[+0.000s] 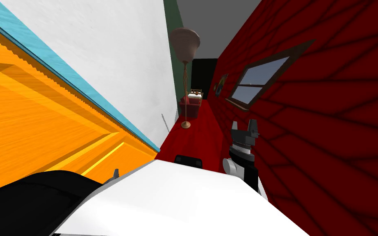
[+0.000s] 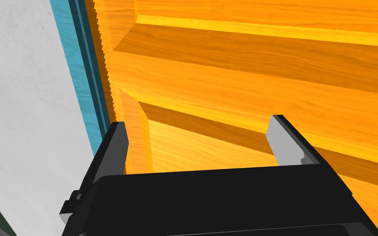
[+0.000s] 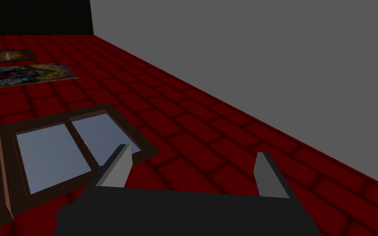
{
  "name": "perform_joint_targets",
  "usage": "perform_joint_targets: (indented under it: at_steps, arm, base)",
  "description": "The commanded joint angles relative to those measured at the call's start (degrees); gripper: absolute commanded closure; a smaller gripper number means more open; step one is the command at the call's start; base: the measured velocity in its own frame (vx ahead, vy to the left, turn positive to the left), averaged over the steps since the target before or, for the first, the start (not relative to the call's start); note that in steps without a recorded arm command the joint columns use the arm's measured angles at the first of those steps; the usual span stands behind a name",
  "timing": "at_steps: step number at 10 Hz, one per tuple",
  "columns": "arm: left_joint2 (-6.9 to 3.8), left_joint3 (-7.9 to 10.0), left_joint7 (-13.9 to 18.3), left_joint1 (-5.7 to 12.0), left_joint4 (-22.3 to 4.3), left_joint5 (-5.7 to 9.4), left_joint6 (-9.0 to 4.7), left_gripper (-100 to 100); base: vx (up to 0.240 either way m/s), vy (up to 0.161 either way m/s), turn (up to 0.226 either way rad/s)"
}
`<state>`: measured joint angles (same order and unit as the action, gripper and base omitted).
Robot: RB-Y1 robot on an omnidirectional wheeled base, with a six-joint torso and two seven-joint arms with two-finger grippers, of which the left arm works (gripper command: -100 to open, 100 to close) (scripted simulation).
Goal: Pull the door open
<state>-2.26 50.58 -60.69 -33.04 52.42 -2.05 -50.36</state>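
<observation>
The left gripper [image 2: 198,127] is spread wide, its two grey fingers [image 2: 284,141] standing well apart with nothing held between them. It points straight at an orange wooden door [image 2: 245,82], which sits very near it; whether the fingertips touch the wood cannot be told. One finger lies close to the door's edge, over the corner of a recessed panel. The other is over the sloping border of the same panel. The door has raised and sunken panels with a visible wood grain.

Just beside the door's edge runs a blue door frame [image 2: 71,61], and beyond the frame is a plain white wall [image 2: 20,102].

In the head view the door fills the near left of the scene, with the blue frame along its far edge and the white wall stretching away past it. A red floor [image 1: 196,135] runs down a narrow passage in the middle. Far along it stands a floor lamp [image 1: 185,82] with a pale shade on a thin pole.

On the right, a dark red brick wall [image 1: 327,123] runs the length of the passage. The right gripper [image 1: 243,123] is raised near this wall, well apart from the door, its fingers also spread wide and holding nothing.
</observation>
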Motion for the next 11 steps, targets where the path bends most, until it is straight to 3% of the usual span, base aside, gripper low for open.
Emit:
perform_joint_targets:
  at_steps: [1, 11]
  arm:
    - [0.38, 0.65, -0.86, 0.31, -0.66, -0.05, -0.25, -100]
    - [3.76, 4.58, -5.72, 3.4, -3.06, -0.28, -2.06, -100]
  base:
    - [-0.116, 0.048, 0.296]
    - [-0.152, 0.078, 0.285]
